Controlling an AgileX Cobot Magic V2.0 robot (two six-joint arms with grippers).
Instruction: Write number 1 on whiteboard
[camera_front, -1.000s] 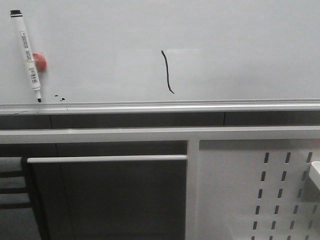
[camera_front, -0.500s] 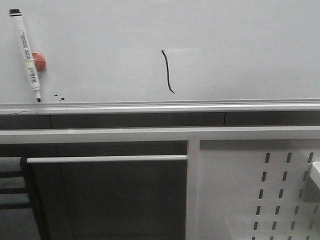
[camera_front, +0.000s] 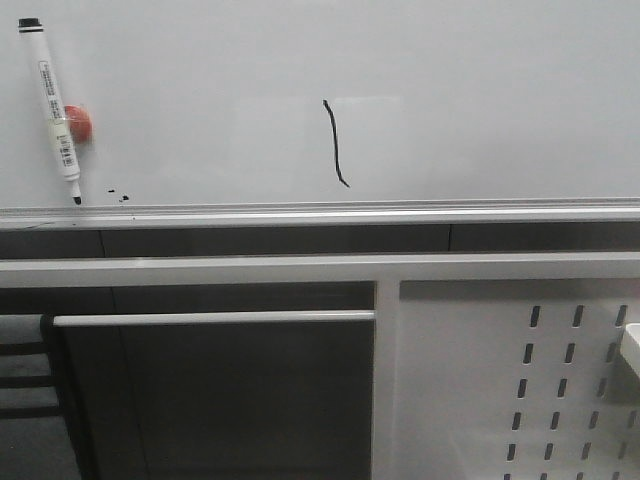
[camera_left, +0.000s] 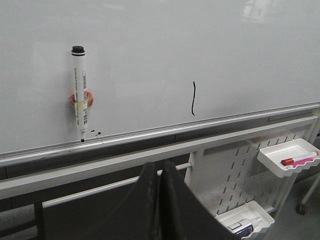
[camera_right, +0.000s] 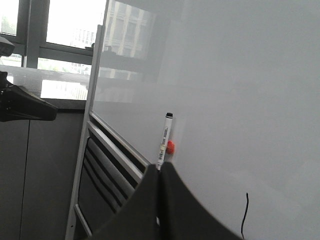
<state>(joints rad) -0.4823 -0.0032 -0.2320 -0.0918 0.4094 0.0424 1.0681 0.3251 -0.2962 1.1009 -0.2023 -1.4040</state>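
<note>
Front view gives us the large glossy white whiteboard (camera_front: 480, 90) with its silver aluminium edge rail, and on it, just right of frame centre, the number 1 (camera_front: 334, 143), a thin black wavy vertical stroke hooked at its lower end. At the upper left a white marker with a black cap (camera_front: 50, 105) stands nearly upright against the board, held by a small red round magnet (camera_front: 79, 122), its tip touching the rail; tiny black dots (camera_front: 118, 194) lie just beside the tip. No gripper appears in this view. From the left wrist we see our left gripper (camera_left: 159, 200) at the bottom centre, its dark fingers pressed together with nothing between them, and, at the lower right, two white trays (camera_left: 287, 152) on the white perforated metal panel (camera_left: 235, 170), the upper one carrying a red-capped marker (camera_left: 298, 159). From the right wrist our right gripper (camera_right: 161, 200) is likewise pressed together and empty, with windows (camera_right: 55, 25) at the upper left.
</note>
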